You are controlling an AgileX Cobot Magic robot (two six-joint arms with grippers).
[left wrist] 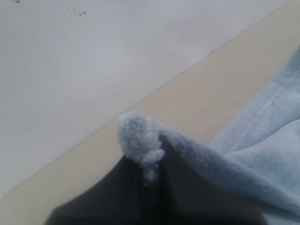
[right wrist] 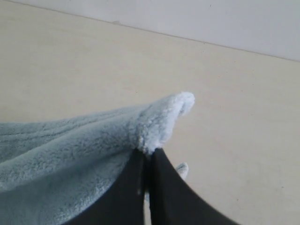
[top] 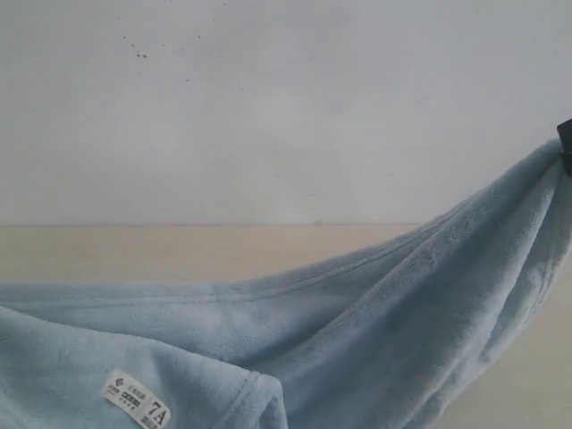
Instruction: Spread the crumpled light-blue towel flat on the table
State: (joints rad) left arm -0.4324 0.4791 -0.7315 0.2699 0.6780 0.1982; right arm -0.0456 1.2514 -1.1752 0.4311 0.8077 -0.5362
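Left gripper (left wrist: pixel 151 161), jaws clenched on a hem corner of the towel (left wrist: pixel 262 154), whose fluffy tip pokes out just past the jaw ends while the rest trails off to one side, with the table (left wrist: pixel 187 108) beyond. Between the grippers the towel sags in a long fold, lying low nearer the left one, where a white label (top: pixel 134 400) shows, and climbing to the right gripper (right wrist: pixel 146 157). That gripper likewise grasps a towel corner, pinched tight between its jaws and held clear of the table, the wall (top: pixel 268 107) beyond.
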